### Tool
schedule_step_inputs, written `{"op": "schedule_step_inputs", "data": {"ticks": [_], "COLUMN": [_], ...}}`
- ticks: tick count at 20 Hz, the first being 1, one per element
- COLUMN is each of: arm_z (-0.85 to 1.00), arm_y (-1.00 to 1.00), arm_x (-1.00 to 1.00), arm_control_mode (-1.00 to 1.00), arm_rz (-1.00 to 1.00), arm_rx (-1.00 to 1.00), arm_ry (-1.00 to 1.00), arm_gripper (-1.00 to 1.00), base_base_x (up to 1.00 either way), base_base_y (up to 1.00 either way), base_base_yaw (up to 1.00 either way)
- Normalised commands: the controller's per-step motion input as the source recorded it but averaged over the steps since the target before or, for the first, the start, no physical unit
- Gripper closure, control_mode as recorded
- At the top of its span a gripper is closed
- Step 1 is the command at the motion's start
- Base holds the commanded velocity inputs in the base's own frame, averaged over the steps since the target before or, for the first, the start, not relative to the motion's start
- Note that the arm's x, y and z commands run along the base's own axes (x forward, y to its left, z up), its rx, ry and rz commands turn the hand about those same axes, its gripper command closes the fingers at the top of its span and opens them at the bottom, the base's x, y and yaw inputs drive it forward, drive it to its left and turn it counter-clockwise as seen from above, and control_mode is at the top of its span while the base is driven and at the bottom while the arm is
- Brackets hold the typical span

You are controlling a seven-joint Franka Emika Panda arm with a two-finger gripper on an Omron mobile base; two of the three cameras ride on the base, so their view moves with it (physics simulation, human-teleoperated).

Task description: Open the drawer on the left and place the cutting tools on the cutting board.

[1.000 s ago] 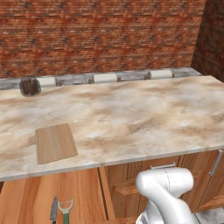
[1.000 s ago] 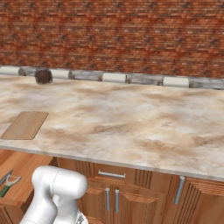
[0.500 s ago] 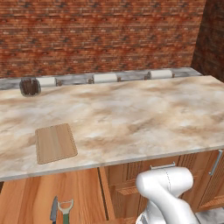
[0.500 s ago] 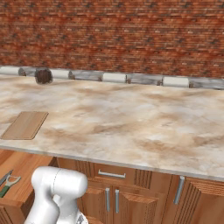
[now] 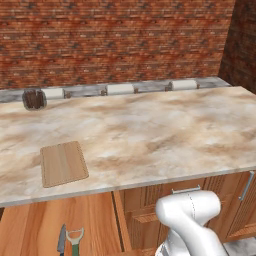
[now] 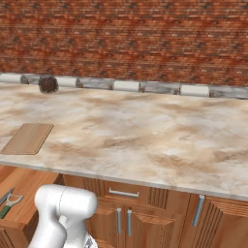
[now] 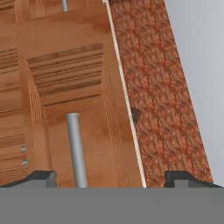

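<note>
Far left, low: drawer (image 5: 40,225) is already pulled out under the counter (image 5: 150,135) edge, floor bare wood. Knife (image 5: 61,239) and green-handled tool (image 5: 74,240) lie side by side near its front, just apart; in the right base view both cutting tools (image 6: 8,201) sit at the left edge.

Both look light, stiff and thin, lying flat, so they'll likely slip or spin if you pinch the ends. Take the knife across its dark handle, not the blade; take the green one mid-handle, below the pale head.

Moving right, cutting board (image 5: 63,163) lies flat on the counter above the drawer, nothing on it.

Back at the left, your gripper (image 7: 111,179) hangs low in front of the pulled-out drawer, fingertips (image 7: 43,177) spread wide, nothing between them, a silver handle (image 7: 76,148) close ahead.
</note>
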Motion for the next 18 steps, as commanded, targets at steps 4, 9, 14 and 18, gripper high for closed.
{"op": "schedule_step_inputs", "data": {"ticks": [4,9,14,18], "arm_z": [0.94,0.95,0.63,0.27], "arm_y": [-0.13,-0.24,-0.32,-0.29], "arm_x": [-0.09,0.12,0.78,0.91], "arm_control_mode": [-1.00,-1.00,-1.00,-1.00], "arm_rz": [-0.08,-0.05,0.01,0.07], "arm_rx": [0.00,0.00,0.00,0.01], "arm_ry": [0.20,0.28,0.49,0.45], "arm_gripper": [-1.00,-1.00,-1.00,-1.00], "base_base_x": [0.00,0.00,0.00,0.00], "base_base_y": [0.00,0.00,0.00,0.00], "base_base_yaw": [0.00,0.00,0.00,0.00]}}
